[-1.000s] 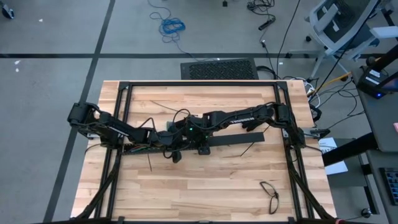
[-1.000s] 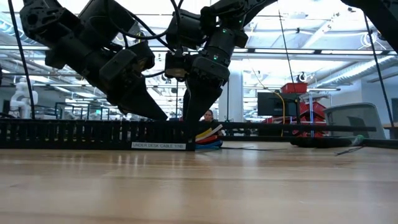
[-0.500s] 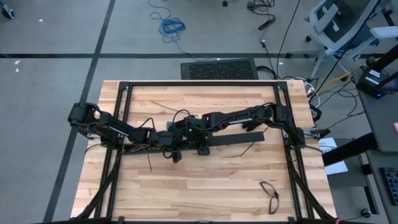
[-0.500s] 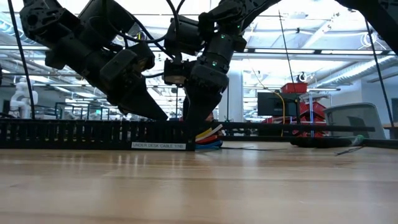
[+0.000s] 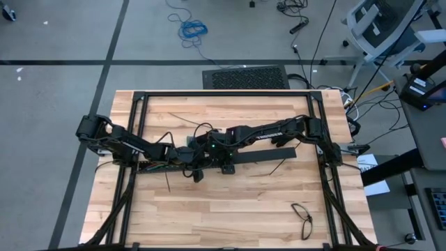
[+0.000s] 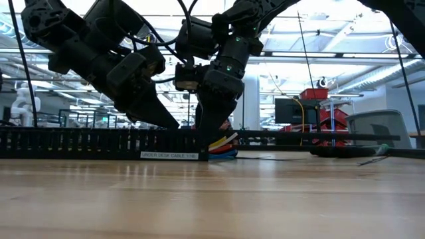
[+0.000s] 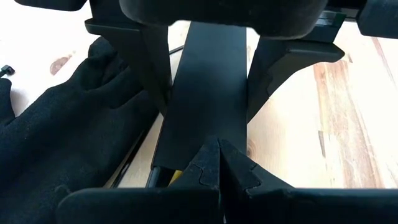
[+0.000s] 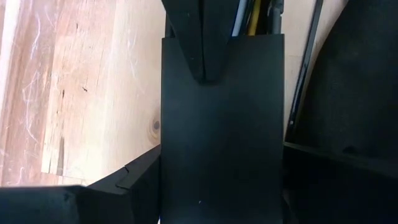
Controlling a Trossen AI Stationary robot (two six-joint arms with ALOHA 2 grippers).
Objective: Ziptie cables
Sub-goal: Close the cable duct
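Observation:
A flat black bar runs along the middle of the wooden table. Coloured cables, grey, yellow and black, come out from under its end and run toward the black slotted bar. My right gripper straddles the flat bar, one finger on each long edge. My left gripper is shut, its tips on the bar's top near the cable end. The arms meet mid-table. My left gripper rests its shut fingertips on the flat bar's top face, close to the end where the cables emerge. It slants down from the table's left side, along the bar. My right gripper pinches the flat bar across its width, one finger on each long edge. The fingers slant steeply down from the right side. The bar is held up off the table over the cables.
A black soft cloth thing lies beside the bar. Thin black strips lie loose on the wood. A small dark loop sits near the right front corner. A black frame borders the table.

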